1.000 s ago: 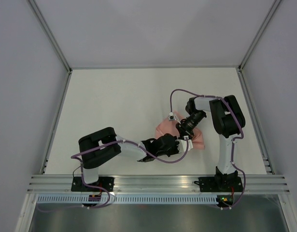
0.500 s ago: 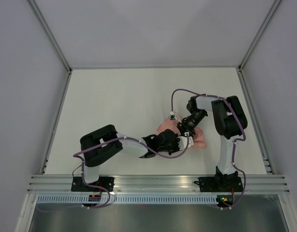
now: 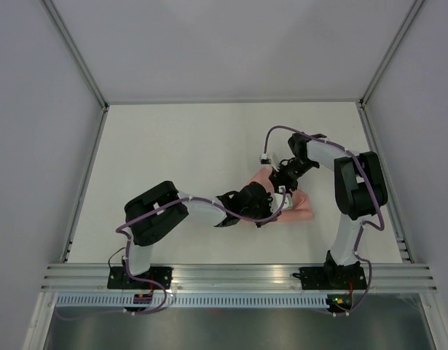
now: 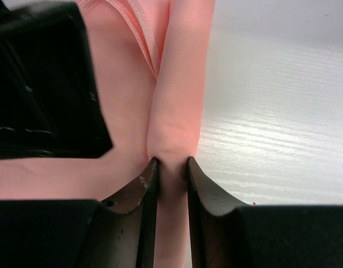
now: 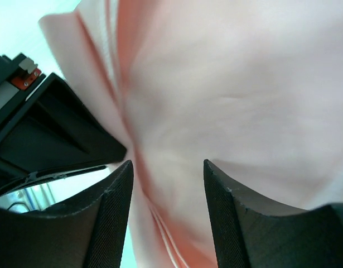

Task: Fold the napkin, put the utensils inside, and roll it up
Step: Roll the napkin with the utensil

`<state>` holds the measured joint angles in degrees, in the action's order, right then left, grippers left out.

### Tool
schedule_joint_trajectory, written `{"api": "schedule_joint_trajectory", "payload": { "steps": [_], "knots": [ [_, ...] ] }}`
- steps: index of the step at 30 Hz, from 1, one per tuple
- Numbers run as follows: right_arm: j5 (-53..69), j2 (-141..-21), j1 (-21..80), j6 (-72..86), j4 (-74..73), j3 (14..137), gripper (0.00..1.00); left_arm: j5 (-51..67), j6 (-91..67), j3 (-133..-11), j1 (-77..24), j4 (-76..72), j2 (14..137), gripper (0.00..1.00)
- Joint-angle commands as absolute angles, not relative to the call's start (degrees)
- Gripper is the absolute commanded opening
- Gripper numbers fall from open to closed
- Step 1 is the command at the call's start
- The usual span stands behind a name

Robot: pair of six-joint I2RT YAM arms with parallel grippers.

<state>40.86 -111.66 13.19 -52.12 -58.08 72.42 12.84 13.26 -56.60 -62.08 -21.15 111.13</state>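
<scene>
The salmon-pink thin cloth napkin (image 3: 300,206) lay bunched on the white flat table (image 3: 180,146), toward 4 o'clock from the table's middle in the overhead view. Both arms met over it. The left gripper (image 4: 172,162) came to it from the 9 o'clock side, and the right gripper (image 5: 167,164) stood at its 12 o'clock side.

In the left wrist view the two black fingers (image 4: 146,184) were nearly together and pinched a narrow standing fold of the napkin. This fold ran away toward 12 o'clock, with the bare table at 3 o'clock of it.

In the right wrist view the fingers (image 5: 112,195) stood well apart, with creased pink cloth filling the space behind them. They had hold of nothing.
</scene>
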Motion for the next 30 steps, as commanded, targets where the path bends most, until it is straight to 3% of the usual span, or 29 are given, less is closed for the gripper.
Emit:
{"api": "schedule_joint_trajectory", "payload": {
  "steps": [1, 9, 16, 23, 30],
  "knots": [
    [40.17, -107.14, 11.17, -48.52, -51.16, 74.70, 0.60, 19.42, 8.88, -56.51, -60.56, -7.65, 115.84, 0.02],
    [39.54, -102.31, 4.59, -42.27, -48.42, 77.60, 0.64, 22.77, 6.94, -60.81, -56.87, -0.54, 117.33, 0.02],
    [48.33, -96.97, -6.49, -52.54, -56.69, 77.53, 0.64, 26.27, 4.49, -66.70, -54.94, 8.08, 121.46, 0.02],
    [44.48, -79.21, -8.18, -55.46, -46.07, 57.61, 0.70, 33.47, 1.67, -71.19, -51.95, 13.70, 126.12, 0.02],
    [40.26, -64.71, 1.29, -57.13, -36.15, 42.29, 0.71, 39.98, 0.62, -75.49, -49.05, 19.93, 129.72, 0.02]
  ]
}}
